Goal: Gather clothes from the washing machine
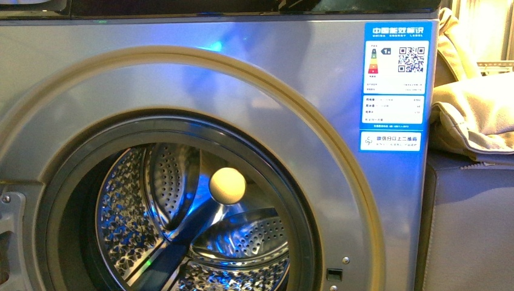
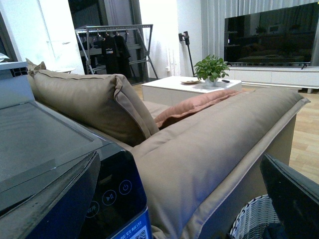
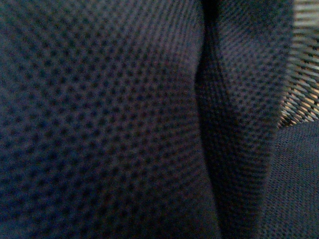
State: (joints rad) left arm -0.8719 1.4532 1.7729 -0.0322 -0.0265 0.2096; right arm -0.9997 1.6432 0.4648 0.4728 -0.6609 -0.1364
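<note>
Front camera close to washing machine (image 1: 182,85)

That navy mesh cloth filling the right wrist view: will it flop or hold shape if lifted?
Probably floppy: the cloth shows a deep, soft fold. Likely light for its size, since the weave is open mesh with small holes. It might snag on the woven basket beside it, so lift slowly.
</note>
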